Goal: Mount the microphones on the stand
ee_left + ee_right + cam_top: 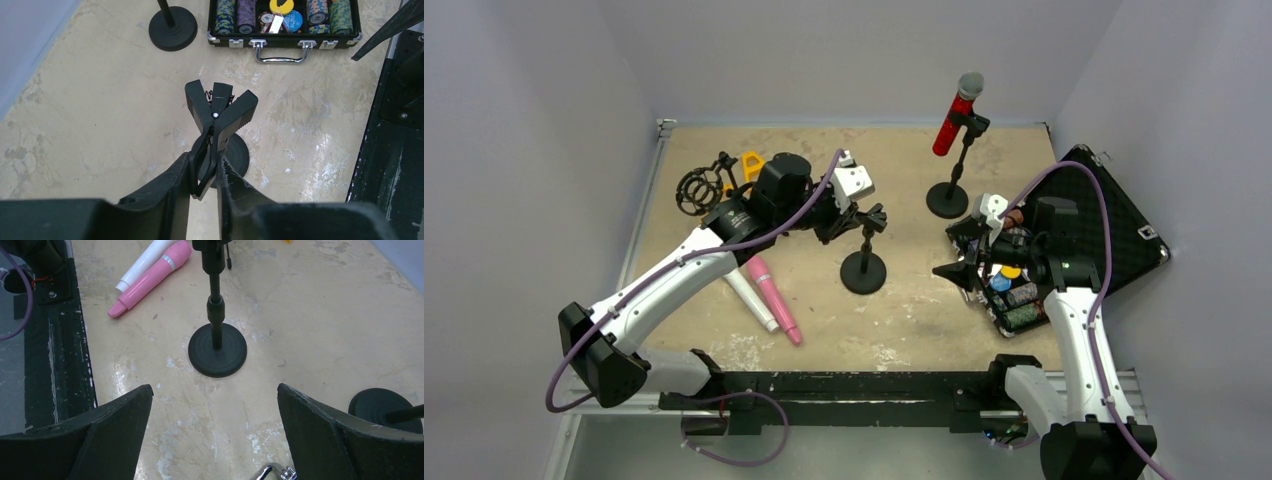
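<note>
We find the left gripper [204,172] pinching the black spring clip [220,107] of the short black round-based stand [863,272]. Overhead, the pink plastic stick microphone [774,298] and the white plastic stick microphone [751,297] lie at its 8 o'clock, axes 11-to-5 (left arm nearer). The right gripper [215,407] is spread and empty.

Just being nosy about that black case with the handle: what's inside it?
Stacks of poker chips sit in the case, with a yellow token and a blue token among them. From overhead the right arm covers much of it.
</note>
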Available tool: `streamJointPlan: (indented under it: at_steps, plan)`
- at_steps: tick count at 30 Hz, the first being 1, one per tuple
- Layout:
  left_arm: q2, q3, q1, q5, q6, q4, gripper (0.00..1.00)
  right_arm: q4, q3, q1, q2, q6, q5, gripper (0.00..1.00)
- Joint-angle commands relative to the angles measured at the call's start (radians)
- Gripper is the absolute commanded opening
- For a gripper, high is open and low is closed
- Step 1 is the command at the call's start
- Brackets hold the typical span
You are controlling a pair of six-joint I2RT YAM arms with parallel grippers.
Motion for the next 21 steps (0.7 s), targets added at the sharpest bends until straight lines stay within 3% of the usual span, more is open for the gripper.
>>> streamJointPlan:
  at_steps: [1,5,13,21]
  plan:
    - [-0.042,-0.016,-0.009,-0.009,-0.071,0.029,0.35,-0.002,-0.002,-0.005,-0.004,-0.016,-0.029,0.99]
    - [-0.085,-0.034,-0.01,-0.045,-0.104,0.038,0.61,-0.002,-0.002,-0.005,-0.004,-0.018,-0.029,0.99]
    - [-0.2,-0.072,-0.007,-0.11,-0.14,0.028,0.91,-0.002,-0.004,-0.005,0.002,-0.023,-0.02,0.99]
    - [-0.34,-0.141,0.0,-0.169,-0.185,0.027,0.96,-0.037,-0.002,-0.005,0.016,-0.07,-0.03,0.99]
